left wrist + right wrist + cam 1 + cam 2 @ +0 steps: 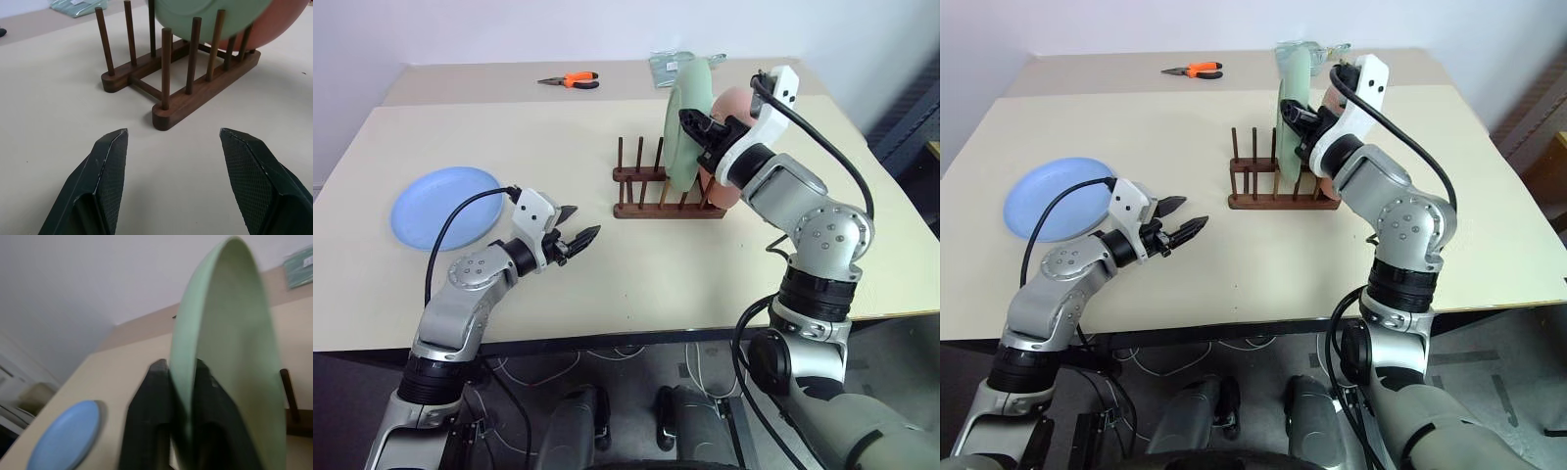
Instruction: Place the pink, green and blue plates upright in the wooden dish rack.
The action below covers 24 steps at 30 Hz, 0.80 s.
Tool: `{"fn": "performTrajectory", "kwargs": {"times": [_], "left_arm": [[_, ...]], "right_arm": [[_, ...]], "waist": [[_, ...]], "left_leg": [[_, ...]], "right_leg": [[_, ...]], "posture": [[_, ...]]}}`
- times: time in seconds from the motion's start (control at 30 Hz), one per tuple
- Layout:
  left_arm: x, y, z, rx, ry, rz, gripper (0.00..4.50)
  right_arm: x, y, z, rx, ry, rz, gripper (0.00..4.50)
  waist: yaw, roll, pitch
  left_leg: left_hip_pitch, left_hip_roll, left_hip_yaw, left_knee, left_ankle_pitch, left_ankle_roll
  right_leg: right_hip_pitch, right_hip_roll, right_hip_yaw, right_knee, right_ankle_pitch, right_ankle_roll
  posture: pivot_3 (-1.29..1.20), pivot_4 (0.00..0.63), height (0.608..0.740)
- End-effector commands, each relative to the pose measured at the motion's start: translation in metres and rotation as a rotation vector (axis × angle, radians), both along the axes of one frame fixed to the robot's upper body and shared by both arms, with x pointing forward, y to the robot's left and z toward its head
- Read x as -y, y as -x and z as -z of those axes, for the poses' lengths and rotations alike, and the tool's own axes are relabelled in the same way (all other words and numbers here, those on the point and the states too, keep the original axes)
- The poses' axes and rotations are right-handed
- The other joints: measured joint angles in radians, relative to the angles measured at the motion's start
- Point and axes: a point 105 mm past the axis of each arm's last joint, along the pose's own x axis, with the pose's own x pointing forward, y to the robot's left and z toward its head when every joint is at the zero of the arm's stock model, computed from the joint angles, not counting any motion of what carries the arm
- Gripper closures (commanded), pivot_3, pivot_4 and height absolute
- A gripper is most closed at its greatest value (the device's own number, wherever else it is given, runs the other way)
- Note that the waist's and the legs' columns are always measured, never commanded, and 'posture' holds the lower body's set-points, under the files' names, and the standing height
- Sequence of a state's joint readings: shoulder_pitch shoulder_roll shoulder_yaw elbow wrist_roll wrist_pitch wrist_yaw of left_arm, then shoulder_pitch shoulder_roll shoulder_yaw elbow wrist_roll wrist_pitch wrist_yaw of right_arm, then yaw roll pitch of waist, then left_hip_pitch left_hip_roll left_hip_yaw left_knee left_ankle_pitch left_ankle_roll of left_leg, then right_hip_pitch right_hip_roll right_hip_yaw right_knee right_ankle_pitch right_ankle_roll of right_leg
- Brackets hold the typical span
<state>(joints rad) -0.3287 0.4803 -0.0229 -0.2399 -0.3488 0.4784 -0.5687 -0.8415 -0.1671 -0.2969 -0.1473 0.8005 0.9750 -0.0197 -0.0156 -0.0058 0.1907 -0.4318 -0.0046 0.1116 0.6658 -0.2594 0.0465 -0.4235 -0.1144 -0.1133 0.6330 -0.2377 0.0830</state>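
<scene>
green plate held upright in the rack by the right end effector

the green plate [687,122] is seen standing on edge in the wooden dish rack [664,192], between its pegs, with the pink plate [732,147] standing just behind it at the rack's right end. the green plate's rim is straddled by the right end effector [183,396], one black finger [151,411] on each face; in the right wrist view the fingers lie against the plate, so the plate is taken as clamped, though how firmly cannot be told. the grip is placed on the plate's near edge, above the rack's pegs.

the left end effector [576,235] is held over the bare desk [607,264], well apart from the rack and to its left, pointing toward it. its fingers [105,186] are spread apart with nothing between them. in the left wrist view the rack's empty pegs are faced by this end effector, with both plates beyond them.

the blue plate [445,206] lies flat on the desk near the left edge, just beside the left arm and behind its end effector. orange-handled pliers [570,80] and a greenish packet [668,67] lie at the far side of the desk.
</scene>
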Motion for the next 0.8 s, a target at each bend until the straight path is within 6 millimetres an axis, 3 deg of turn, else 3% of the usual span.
{"fn": "performTrajectory", "kwargs": {"times": [0.03,0.1,0.13,0.2,0.3,0.4,0.47,0.5,0.63,0.8], "left_arm": [[-0.001,0.000,-0.014,0.037,0.029,-0.007,0.87],[-0.008,-0.005,-0.019,0.045,0.064,-0.056,0.12],[-0.016,-0.010,-0.022,0.051,0.084,-0.114,0.00],[-0.041,-0.024,-0.034,0.085,0.132,-0.284,0.00],[-0.101,-0.042,-0.058,0.144,0.238,-0.680,0.00],[-0.170,-0.035,-0.070,0.146,0.347,-1.154,0.00],[-0.204,-0.017,-0.065,0.102,0.409,-1.402,0.00],[-0.212,-0.010,-0.062,0.086,0.398,-1.468,0.00],[-0.223,0.003,-0.048,-0.031,0.448,-1.581,0.00],[-0.205,-0.007,0.001,-0.367,0.556,-1.473,0.00]], "right_arm": [[-0.002,0.004,-0.020,0.182,0.150,0.020,2.36],[-0.004,0.008,-0.027,0.333,0.354,0.067,1.35],[-0.004,0.009,-0.029,0.425,0.489,0.103,0.90],[-0.003,0.015,-0.032,0.596,0.720,0.152,0.90],[0.003,0.023,-0.046,0.775,0.840,0.229,0.90],[0.007,0.033,-0.059,0.894,0.855,0.246,0.90],[-0.003,0.043,-0.059,0.948,0.858,0.159,0.34],[-0.011,0.048,-0.056,0.970,0.867,0.098,0.03],[-0.044,0.069,-0.025,0.964,0.853,-0.163,0.03],[-0.058,0.075,-0.002,0.925,0.841,-0.261,0.03]], "waist": [[0.001,0.000,0.000],[0.001,0.000,0.000],[0.001,0.000,0.000],[0.003,0.000,0.000],[0.001,-0.001,0.001],[-0.001,-0.003,0.001],[-0.001,-0.003,0.001],[-0.001,-0.003,0.001],[0.009,-0.006,0.000],[0.026,-0.007,0.000]], "left_leg": [[0.000,0.000,0.000,0.000,0.000,0.000],[0.000,0.000,0.000,0.000,0.000,0.000],[0.000,0.000,0.000,0.000,0.000,0.000],[0.000,0.000,0.000,0.000,0.000,0.000],[0.000,0.000,0.000,0.001,0.000,0.000],[0.000,0.001,0.000,0.001,0.000,0.000],[0.000,0.001,0.000,0.001,0.000,0.000],[0.000,0.001,0.000,0.001,0.000,0.000],[0.000,0.001,-0.001,0.001,0.000,0.000],[0.000,0.000,-0.004,0.004,0.000,0.000]], "right_leg": [[0.000,0.000,0.000,0.000,0.000,0.000],[0.000,0.000,0.000,0.000,0.000,0.000],[0.000,0.000,0.000,0.000,0.000,0.000],[0.000,0.000,0.000,0.000,0.000,0.000],[0.000,0.000,0.000,0.000,0.000,0.000],[0.000,-0.001,0.000,0.000,0.000,0.001],[0.000,-0.002,0.000,0.000,0.000,0.001],[0.001,-0.002,0.000,-0.001,0.000,0.001],[0.002,-0.002,-0.001,-0.001,0.000,0.001],[0.006,-0.002,-0.004,-0.002,0.000,0.001]], "posture": [[0.00,0.150,0.740],[0.00,0.150,0.740],[0.00,0.150,0.740],[0.00,0.150,0.740],[0.00,0.150,0.740],[0.00,0.150,0.740],[0.00,0.150,0.740],[0.00,0.150,0.740],[0.00,0.150,0.740],[0.00,0.150,0.740]]}}
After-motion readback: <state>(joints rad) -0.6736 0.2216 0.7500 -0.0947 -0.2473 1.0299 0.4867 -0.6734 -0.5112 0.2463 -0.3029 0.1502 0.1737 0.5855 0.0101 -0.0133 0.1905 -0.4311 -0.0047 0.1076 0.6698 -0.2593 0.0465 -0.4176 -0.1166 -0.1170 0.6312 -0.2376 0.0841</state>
